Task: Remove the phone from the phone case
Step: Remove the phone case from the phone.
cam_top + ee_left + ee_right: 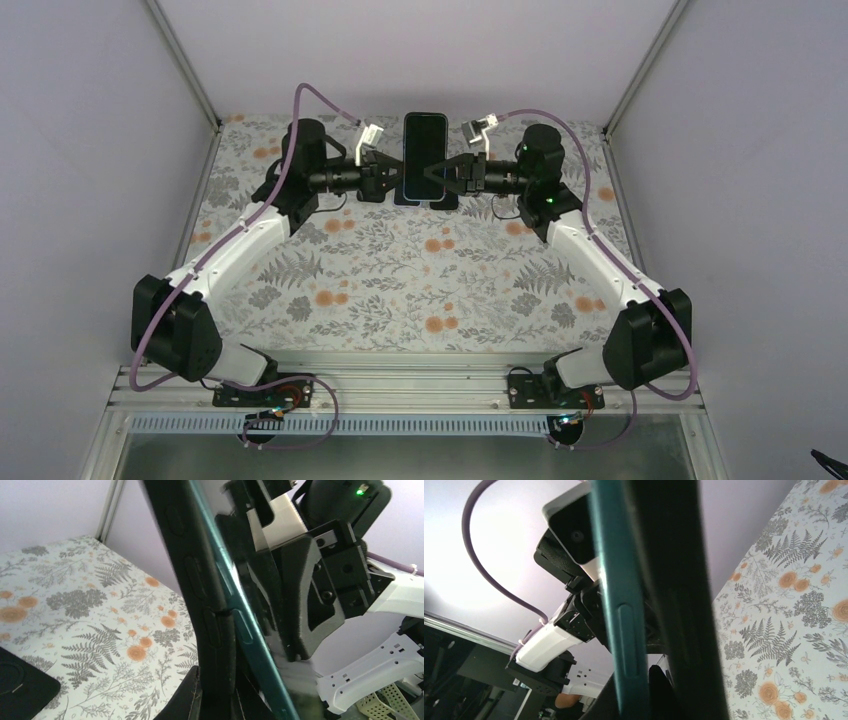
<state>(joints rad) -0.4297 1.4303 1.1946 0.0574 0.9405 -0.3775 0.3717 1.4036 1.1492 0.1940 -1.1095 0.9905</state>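
The phone (425,140) is held upright above the back of the table, screen towards the top camera, between both grippers. In the left wrist view the black phone case (200,595) with its button bumps stands slightly apart from the phone's teal edge (240,622). My left gripper (220,692) (392,178) is shut on the case's side wall. In the right wrist view the teal phone edge (621,610) runs beside the black case (679,605). My right gripper (634,692) (452,180) is shut on the phone's edge, one finger between phone and case.
A black pad (20,685) (447,203) lies on the floral tablecloth (400,290) under the held phone. Purple-grey walls and metal frame posts (190,70) enclose the back and sides. Both arms reach inward from the near rail (400,395).
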